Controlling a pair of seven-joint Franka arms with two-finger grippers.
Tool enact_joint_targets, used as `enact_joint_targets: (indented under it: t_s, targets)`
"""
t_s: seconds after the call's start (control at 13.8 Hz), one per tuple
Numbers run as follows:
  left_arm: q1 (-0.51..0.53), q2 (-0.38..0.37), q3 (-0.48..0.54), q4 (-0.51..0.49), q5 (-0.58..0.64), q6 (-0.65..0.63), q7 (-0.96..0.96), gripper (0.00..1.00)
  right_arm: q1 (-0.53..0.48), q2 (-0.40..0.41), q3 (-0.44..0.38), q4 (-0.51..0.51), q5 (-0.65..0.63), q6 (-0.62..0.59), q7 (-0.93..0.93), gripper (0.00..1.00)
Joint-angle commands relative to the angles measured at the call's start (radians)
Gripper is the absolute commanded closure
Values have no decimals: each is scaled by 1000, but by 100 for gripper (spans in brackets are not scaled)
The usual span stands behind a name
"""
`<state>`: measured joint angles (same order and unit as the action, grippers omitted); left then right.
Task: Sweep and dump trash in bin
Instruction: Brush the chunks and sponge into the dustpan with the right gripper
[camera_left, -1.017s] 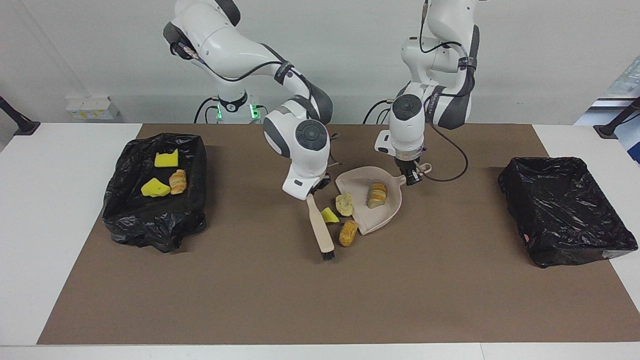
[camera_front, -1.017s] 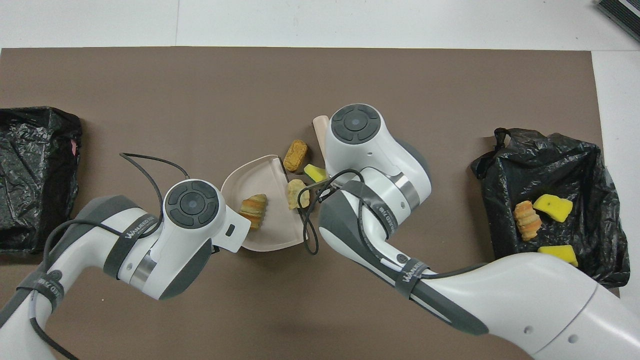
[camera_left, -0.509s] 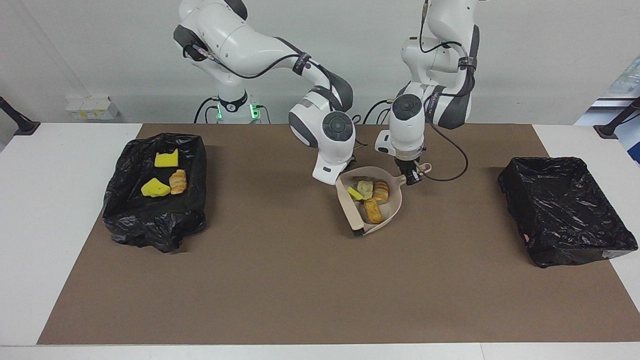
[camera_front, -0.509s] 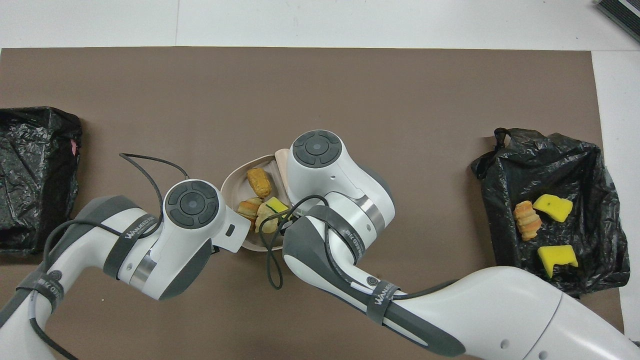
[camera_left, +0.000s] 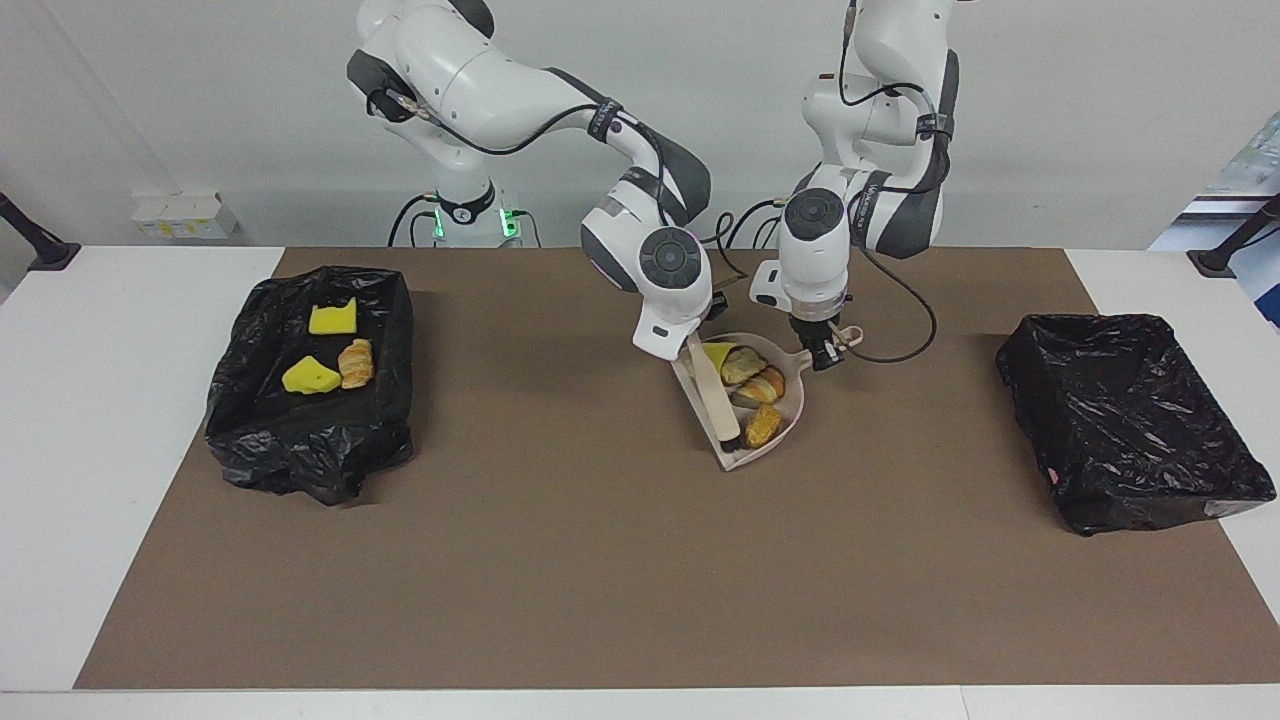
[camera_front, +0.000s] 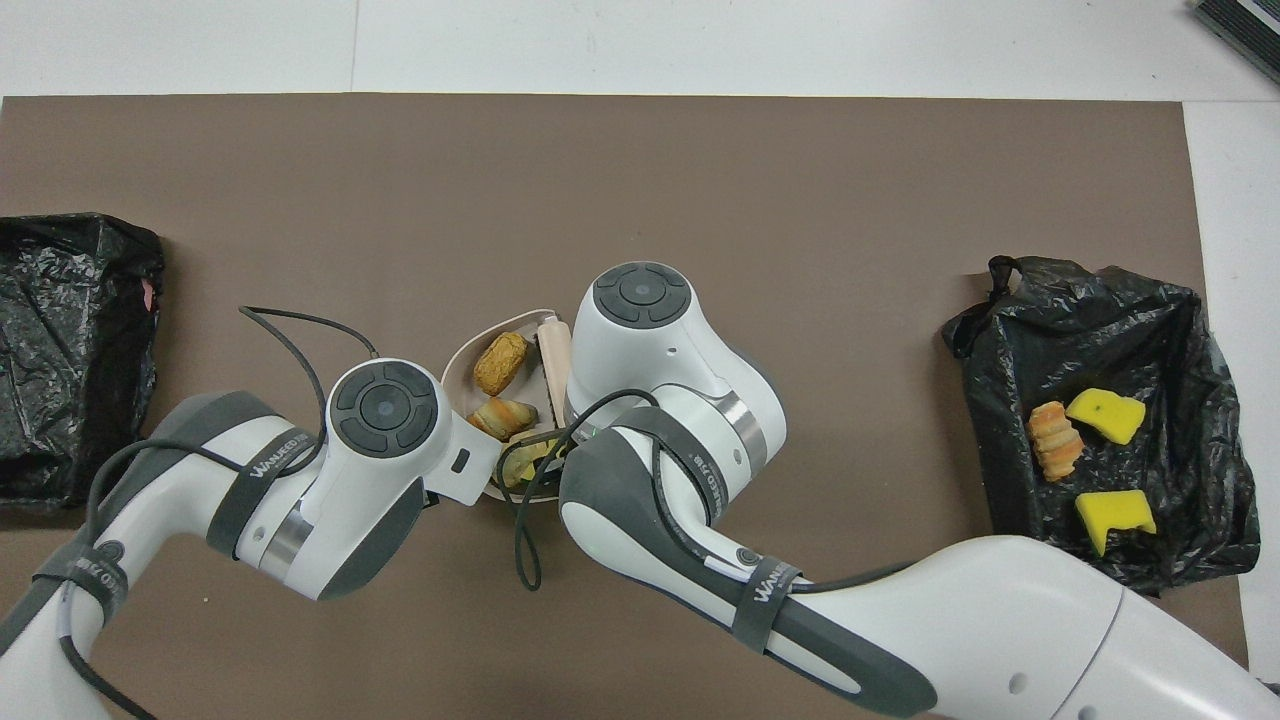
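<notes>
trash (camera_left: 752, 385) lies in the dustpan (camera_left: 790, 405) beside the right gripper's (camera_left: 693, 343) brush (camera_left: 716, 395).

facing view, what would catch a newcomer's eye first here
Mid-table, both arms meet over a beige dustpan loaded with trash: the left gripper is shut on its handle, the right gripper is shut on a brush lying across the pan. A black-lined bin at the right arm's end holds more scraps; the bin at the left arm's end looks empty.

wall (camera_left: 1050, 120): plain white | table (camera_left: 120, 480): white | mat (camera_left: 600, 580): brown | light: even
</notes>
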<state>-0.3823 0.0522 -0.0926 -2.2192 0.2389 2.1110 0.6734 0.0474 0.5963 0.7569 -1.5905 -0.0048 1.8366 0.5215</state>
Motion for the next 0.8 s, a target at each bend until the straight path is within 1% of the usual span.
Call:
enact_joint_targets:
  t_s: [0.0, 0.07, 0.22, 0.29, 0.51, 0.73]
  targets:
    - [6, -14, -1, -31, -7, 26, 17, 100, 37, -93, 7, -139, -61, 151, 97, 100]
    - [8, -12, -1, -31, -7, 43, 20, 100, 19, -113, 7, -182, -81, 186, 92, 100]
    - [11, -9, 1, -25, -9, 46, 84, 100, 5, -112, 7, -183, -160, 173, 74, 100]
    - [14, -9, 1, -24, -9, 46, 109, 100, -7, -109, 7, -171, -165, 164, 74, 100]
    - [25, -8, 1, -22, -9, 44, 138, 100, -49, -110, 15, -103, -147, 52, 72, 100]
    - [28, -6, -1, -19, -9, 40, 144, 100, -131, -112, 93, -46, -89, -54, 75, 100]
